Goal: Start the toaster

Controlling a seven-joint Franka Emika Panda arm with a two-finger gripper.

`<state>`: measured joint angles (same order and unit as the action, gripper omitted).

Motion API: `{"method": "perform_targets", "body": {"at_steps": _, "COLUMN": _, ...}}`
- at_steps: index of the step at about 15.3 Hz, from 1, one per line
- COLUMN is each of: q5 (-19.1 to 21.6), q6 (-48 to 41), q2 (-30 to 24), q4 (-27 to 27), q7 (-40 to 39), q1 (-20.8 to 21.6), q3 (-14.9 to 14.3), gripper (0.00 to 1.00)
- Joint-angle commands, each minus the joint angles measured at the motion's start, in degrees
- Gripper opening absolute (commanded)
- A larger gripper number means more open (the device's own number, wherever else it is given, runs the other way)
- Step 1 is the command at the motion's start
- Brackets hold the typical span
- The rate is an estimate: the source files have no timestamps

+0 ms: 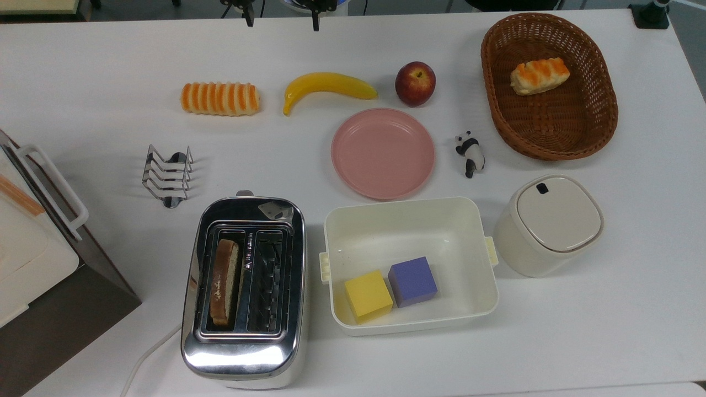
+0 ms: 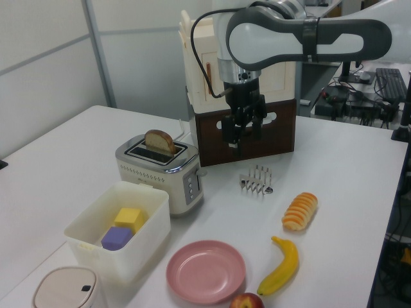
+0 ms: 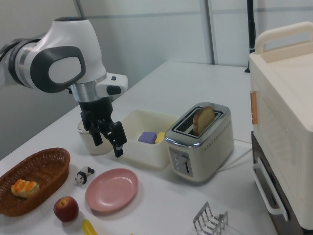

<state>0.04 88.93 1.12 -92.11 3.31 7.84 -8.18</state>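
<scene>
Near edge of the table (image 1: 606, 331), top view: chrome toaster (image 1: 242, 286), bread slice (image 1: 223, 281) standing in the slot on the top view's left, other slot empty. Its white cord (image 1: 146, 355) runs off the bottom edge, cut off. Lever end faces away from the near edge; in the top view just a small nub shows past the far end, the lever itself hard to make out. Control panel visible in the left and right views on that end face.

Just beside it, on the top view's right: white tub (image 1: 485, 286) holding a yellow cube (image 1: 368, 295) and a purple cube (image 1: 412, 281), touching. Then a lidded cream canister (image 1: 546, 226).

On the top view's left a white-and-brown appliance (image 1: 33, 242), cropped by the frame edge.

Mid table: wire toast rack (image 1: 167, 175), pink plate (image 1: 383, 153), panda figurine (image 1: 470, 153).

Far: ridged bread roll (image 1: 220, 98), banana (image 1: 328, 88), apple (image 1: 415, 83), wicker basket (image 1: 598, 127) with a pastry (image 1: 539, 75).

Gripper (image 2: 241, 142) hangs in the air pointing down, holding nothing, fingers fully open. Left view puts it above the rack area, well apart from the toaster; the right view has it in front of the tub, partly hiding the canister.
</scene>
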Motion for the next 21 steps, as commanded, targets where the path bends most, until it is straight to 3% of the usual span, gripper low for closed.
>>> {"method": "perform_targets", "body": {"at_steps": 1, "q5": -0.92, "q6": -0.87, "q2": -0.15, "q4": 0.7, "q7": -0.86, "q1": 0.51, "q3": -0.52, "gripper": 1.0}}
{"method": "perform_targets", "body": {"at_steps": 21, "q5": -1.79, "q6": -0.25, "q2": 0.99, "q4": 0.79, "q7": -3.4, "q1": 0.16, "q3": -0.61, "gripper": 1.0}}
